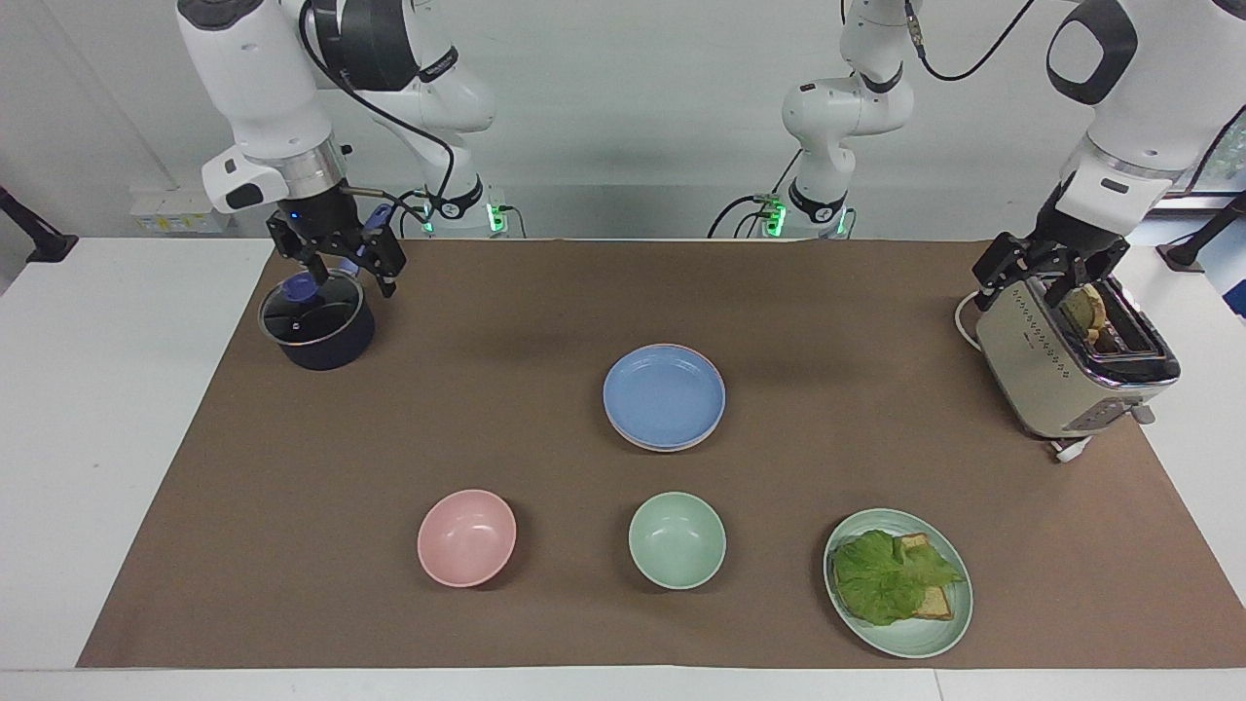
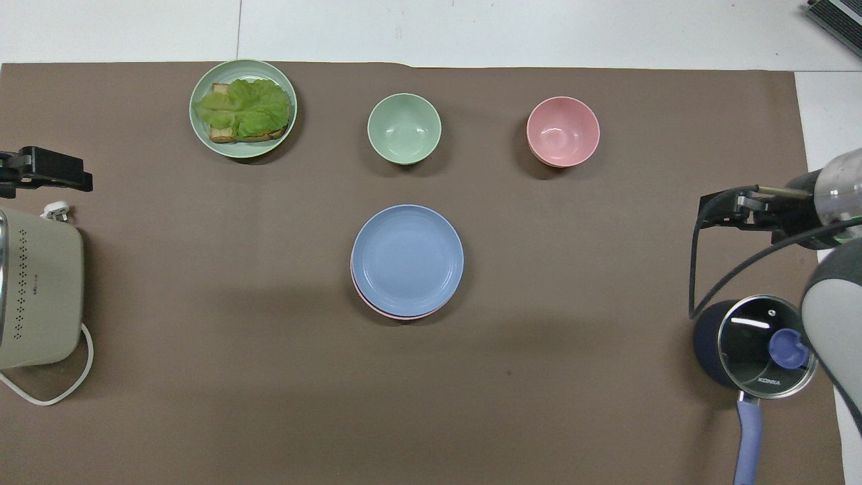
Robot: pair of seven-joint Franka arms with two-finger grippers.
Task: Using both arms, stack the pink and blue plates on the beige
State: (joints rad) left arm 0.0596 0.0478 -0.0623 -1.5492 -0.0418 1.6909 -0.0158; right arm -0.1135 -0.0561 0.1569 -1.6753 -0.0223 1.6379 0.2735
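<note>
The blue plate (image 1: 664, 395) sits in the middle of the brown mat (image 1: 545, 321), a shallow matte disc with a soft raised rim. Just under it a thin crescent of the pink plate (image 2: 377, 308) peeks out on the side nearer the robots; the two lie slightly off-centre from one another. Whatever lies below the pink one is hidden.

The right gripper (image 1: 338, 261) hangs above the mat beside the dark pot (image 1: 316, 326) with its glass lid and blue knob, its black fingers spread wide and empty. The left gripper (image 1: 1049, 265) is over the brushed-metal toaster (image 1: 1066, 365), from whose slot a slice of bread pokes up; its jaws stand apart too, gripping nothing that I can see.

Farther from the robots stand three smooth round dishes in a row: a deep pink bowl (image 1: 466, 537), a mint-green bowl (image 1: 677, 539), and a green plate (image 1: 915, 638) carrying crinkled lettuce (image 1: 881, 576) over toast (image 1: 934, 604).
</note>
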